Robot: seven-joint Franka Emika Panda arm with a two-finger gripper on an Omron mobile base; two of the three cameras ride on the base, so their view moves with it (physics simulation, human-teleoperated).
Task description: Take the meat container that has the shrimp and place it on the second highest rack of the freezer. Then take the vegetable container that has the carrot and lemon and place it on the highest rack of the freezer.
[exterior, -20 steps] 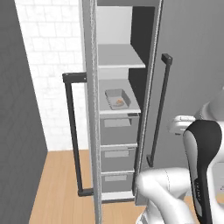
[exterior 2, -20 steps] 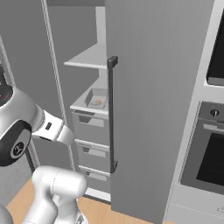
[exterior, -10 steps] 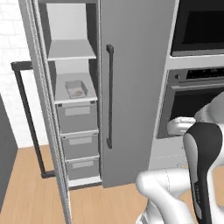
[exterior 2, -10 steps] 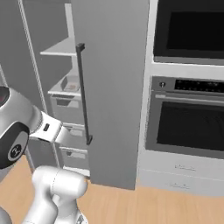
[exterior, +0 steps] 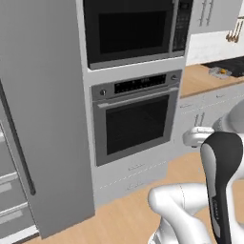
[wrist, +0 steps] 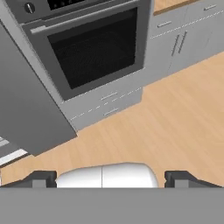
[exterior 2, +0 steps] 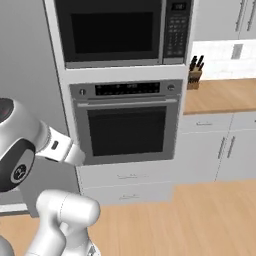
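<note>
The freezer (exterior: 43, 119) is at the left edge of the left base view, showing its grey door, long black handle (exterior: 16, 138) and grey drawer fronts (exterior: 9, 190). Its door also shows in the hand view (wrist: 26, 100). Both racks and the meat container are out of view. Far right, on the wooden counter, sits a small tub with something orange and yellow in it, apparently the vegetable container (exterior: 219, 72). My gripper (wrist: 111, 179) is open with nothing between its widely spaced fingertips (wrist: 41, 177). It points down at the wood floor before the oven.
A black-fronted wall oven (exterior: 136, 121) with a microwave (exterior: 133, 28) above stands right of the freezer. A wooden counter (exterior 2: 220, 95) over grey cabinets carries a knife block (exterior 2: 195, 75). Wood floor (wrist: 166, 113) spreads in front.
The whole picture has swung right as the base moved. The freezer's open interior with the shrimp tub on its lower shelf slid out left; the oven stack and counter came in.
</note>
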